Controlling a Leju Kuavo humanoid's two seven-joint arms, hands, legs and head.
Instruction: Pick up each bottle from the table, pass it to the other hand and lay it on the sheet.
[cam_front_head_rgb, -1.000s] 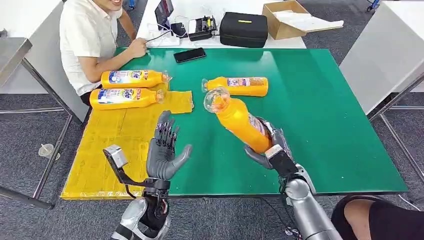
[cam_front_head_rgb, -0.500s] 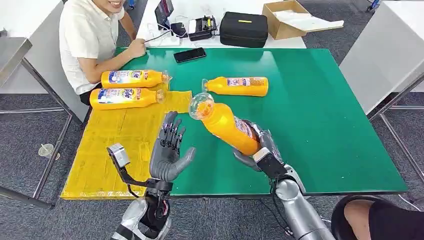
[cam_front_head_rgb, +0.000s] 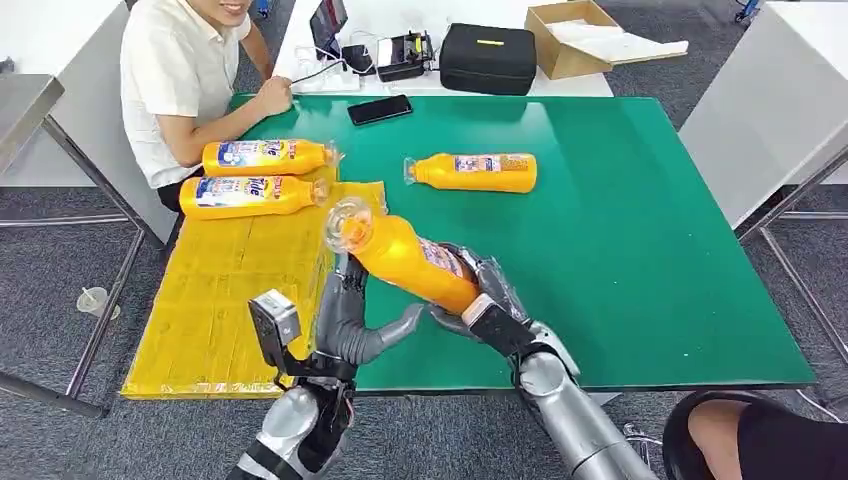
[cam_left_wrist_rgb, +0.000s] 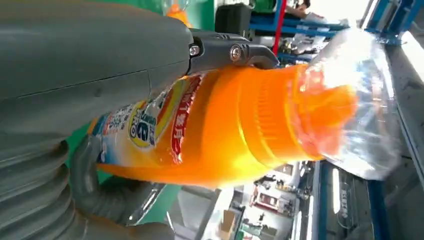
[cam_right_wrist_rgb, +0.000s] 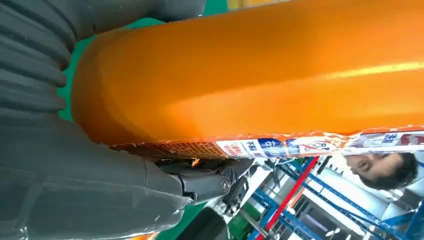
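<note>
Right hand (cam_front_head_rgb: 478, 300) grips the orange detergent bottle (cam_front_head_rgb: 400, 255) by its base, cap tilted up; left hand (cam_front_head_rgb: 350, 315) spread wide, just beside it, thumb underneath.

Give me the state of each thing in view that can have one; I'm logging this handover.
Held bottle: tilted, off the table, capped.
Right hand: grips the held bottle's base.
Left hand: fingers apart beside the bottle; grip unclear.
Two bottles on the yellow sheet: lying.
Bottle on the green table: lying.
Phone: screen dark.
Cardboard box: open.
</note>
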